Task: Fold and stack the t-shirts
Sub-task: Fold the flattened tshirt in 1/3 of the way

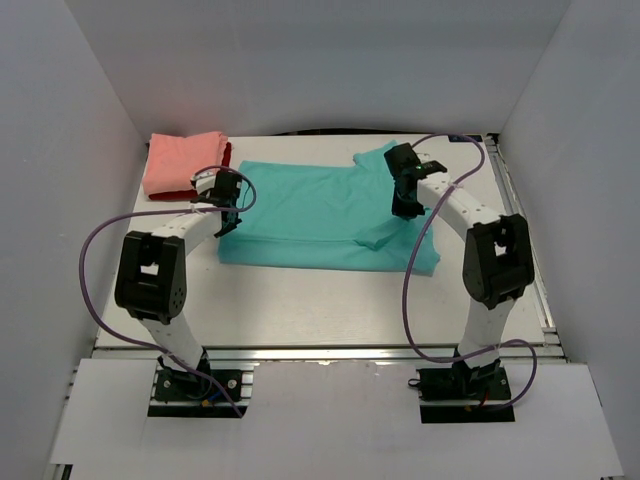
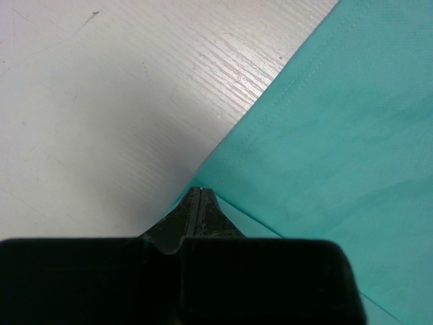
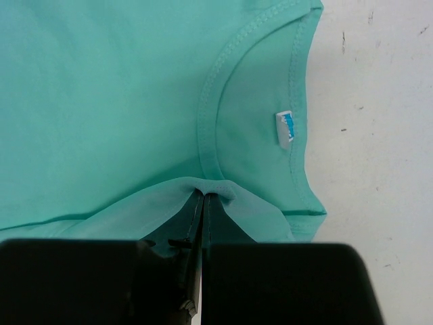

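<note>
Teal t-shirt [image 1: 310, 215] lies spread across middle of counter [image 1: 300, 300], near edge folded over. Left pincer [image 1: 231, 222] squeezed together, pinching teal t-shirt's left edge. Right pincer [image 1: 405, 207] squeezed together too, pinching cloth just by neck hole, near small label [image 3: 285, 127]. Pink t-shirt [image 1: 182, 163] sits folded at far left corner, on top of dark red t-shirt [image 1: 226, 156].
</note>
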Motion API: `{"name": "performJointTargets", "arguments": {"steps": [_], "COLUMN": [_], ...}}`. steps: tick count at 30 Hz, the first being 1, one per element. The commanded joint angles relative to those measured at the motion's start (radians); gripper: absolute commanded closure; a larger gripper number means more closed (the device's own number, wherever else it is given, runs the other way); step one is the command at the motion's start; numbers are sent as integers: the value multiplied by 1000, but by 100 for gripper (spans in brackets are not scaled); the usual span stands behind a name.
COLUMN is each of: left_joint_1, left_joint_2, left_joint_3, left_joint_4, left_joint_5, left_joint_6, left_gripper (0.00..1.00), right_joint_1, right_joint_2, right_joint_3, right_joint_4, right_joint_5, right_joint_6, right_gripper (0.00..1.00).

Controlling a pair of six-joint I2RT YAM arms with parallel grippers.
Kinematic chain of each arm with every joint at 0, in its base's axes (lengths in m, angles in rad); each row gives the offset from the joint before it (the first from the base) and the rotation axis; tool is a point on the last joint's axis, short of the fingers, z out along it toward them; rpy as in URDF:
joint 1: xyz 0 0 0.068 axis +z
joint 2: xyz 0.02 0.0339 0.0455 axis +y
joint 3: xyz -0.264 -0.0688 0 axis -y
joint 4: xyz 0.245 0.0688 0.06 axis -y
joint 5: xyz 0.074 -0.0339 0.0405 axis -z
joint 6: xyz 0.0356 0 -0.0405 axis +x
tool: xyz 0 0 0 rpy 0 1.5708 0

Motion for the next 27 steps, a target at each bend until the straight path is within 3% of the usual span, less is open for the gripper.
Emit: {"name": "performJointTargets", "arguments": {"steps": [1, 13, 14, 16, 17, 18, 19, 21, 27], "left_joint_1": [6, 6, 6, 6, 6, 6, 6, 6, 9], "left_joint_2": [-1, 18, 19, 21, 18, 13, 10, -4, -44], "left_joint_3": [7, 25, 28, 30, 33, 38, 42, 64, 140], "left_joint_4": [17, 9, 6, 7, 12, 14, 12, 14, -37], "left_joint_5": [-5, -11, -17, -19, -22, -22, -23, -35, -69], "left_joint_6": [0, 4, 3, 3, 1, 0, 0, 3, 37], "left_gripper": [100, 97, 77, 61, 54, 42, 38, 27, 23], "right_joint_1": [-5, -7, -5, -7, -5, -7, -7, -7, -8], "right_joint_2": [27, 85, 82, 73, 61, 53, 45, 18, -65], "right_joint_3": [50, 120, 123, 131, 133, 133, 139, 133, 111], "right_joint_4": [29, 35, 30, 41, 39, 45, 39, 41, 16], "right_joint_5": [19, 31, 51, 59, 73, 79, 100, 125, 137], "right_joint_6": [-27, -50, -46, -53, -51, -51, -43, -36, -19], "right_gripper": [100, 98, 91, 78, 58, 48, 34, 23, 20]}}
